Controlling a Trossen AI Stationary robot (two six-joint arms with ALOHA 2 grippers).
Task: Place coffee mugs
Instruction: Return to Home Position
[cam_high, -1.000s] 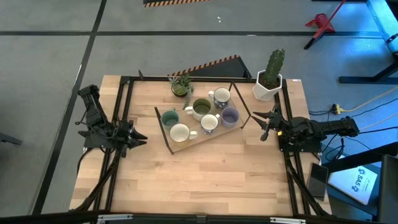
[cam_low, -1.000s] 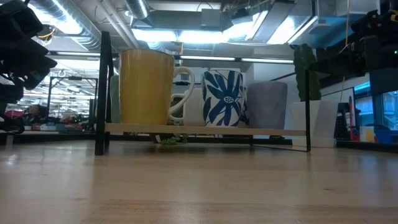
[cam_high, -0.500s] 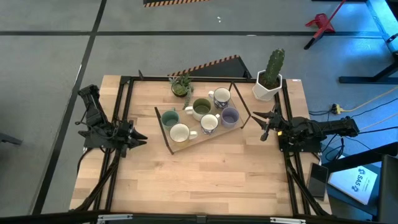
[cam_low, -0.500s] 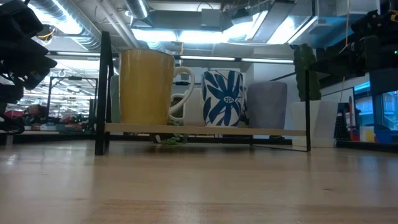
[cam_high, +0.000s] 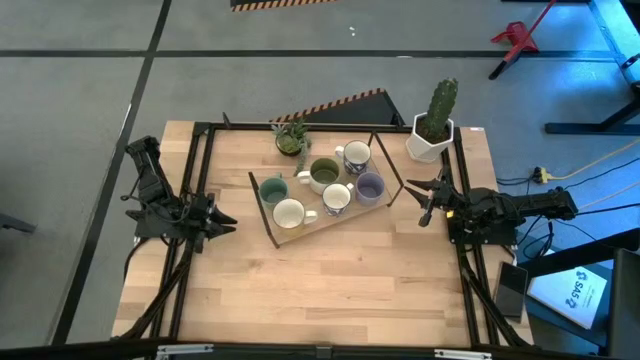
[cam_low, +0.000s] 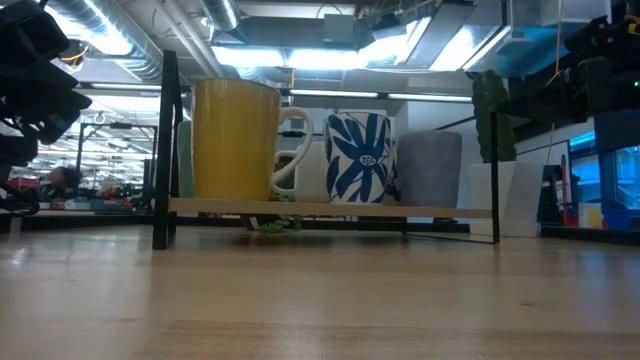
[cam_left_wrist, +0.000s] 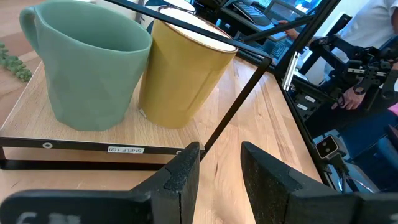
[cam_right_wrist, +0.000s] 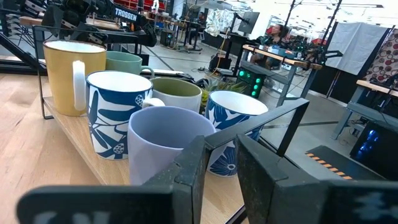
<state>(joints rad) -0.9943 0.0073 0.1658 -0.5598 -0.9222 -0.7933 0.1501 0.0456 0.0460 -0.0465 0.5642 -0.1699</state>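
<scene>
Six mugs stand upright on a slanted wooden shelf board (cam_high: 303, 231) in a black wire frame at the table's middle. They are teal (cam_high: 272, 188), yellow with a white inside (cam_high: 289, 213), olive (cam_high: 324, 174), lavender (cam_high: 370, 186) and two white with blue leaves (cam_high: 337, 198) (cam_high: 356, 156). My left gripper (cam_high: 228, 222) hovers left of the shelf, open by a narrow gap, facing the teal mug (cam_left_wrist: 93, 68) and yellow mug (cam_left_wrist: 183, 74). My right gripper (cam_high: 418, 198) hovers right of the shelf, open a little, facing the lavender mug (cam_right_wrist: 168, 143).
A white hexagonal pot with a cactus (cam_high: 432, 138) stands at the far right corner. A small green plant (cam_high: 291, 137) sits behind the shelf. Black frame rails (cam_high: 196, 180) run along the table's sides. Bare wood (cam_high: 320, 290) fills the near half. A person's hand (cam_left_wrist: 357, 93) shows beyond the table.
</scene>
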